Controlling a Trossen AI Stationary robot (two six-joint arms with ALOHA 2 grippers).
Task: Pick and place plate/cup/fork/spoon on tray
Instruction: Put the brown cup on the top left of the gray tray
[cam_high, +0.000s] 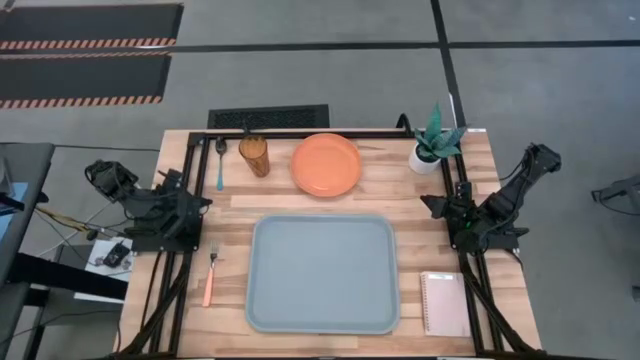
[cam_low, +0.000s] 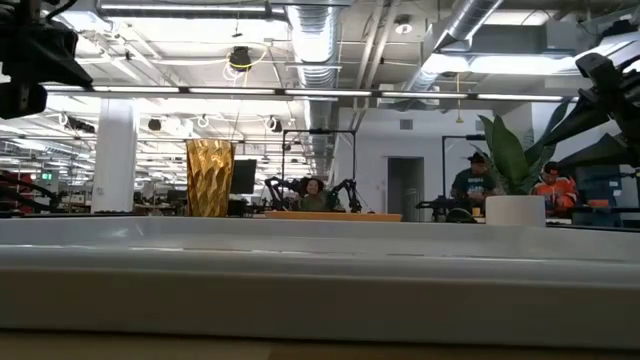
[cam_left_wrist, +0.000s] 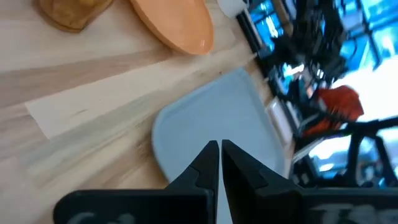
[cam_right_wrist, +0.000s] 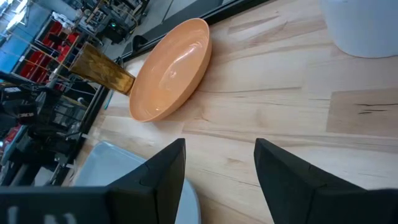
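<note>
The grey-blue tray (cam_high: 322, 272) lies in the table's middle, near the front. The orange plate (cam_high: 326, 164) lies flat behind it, with the amber cup (cam_high: 254, 156) upright to its left. The blue-handled spoon (cam_high: 220, 164) lies left of the cup. The orange-handled fork (cam_high: 210, 276) lies left of the tray. My left gripper (cam_left_wrist: 219, 155) is shut and empty at the table's left edge. My right gripper (cam_right_wrist: 219, 163) is open and empty at the right edge. The plate (cam_right_wrist: 171, 68) and cup (cam_right_wrist: 102, 68) show in the right wrist view.
A white pot with a green plant (cam_high: 432, 148) stands at the far right. A pink notebook (cam_high: 444, 302) lies right of the tray. Bare wood shows between the tray and the plate. People sit in the room beyond the table (cam_low: 478, 180).
</note>
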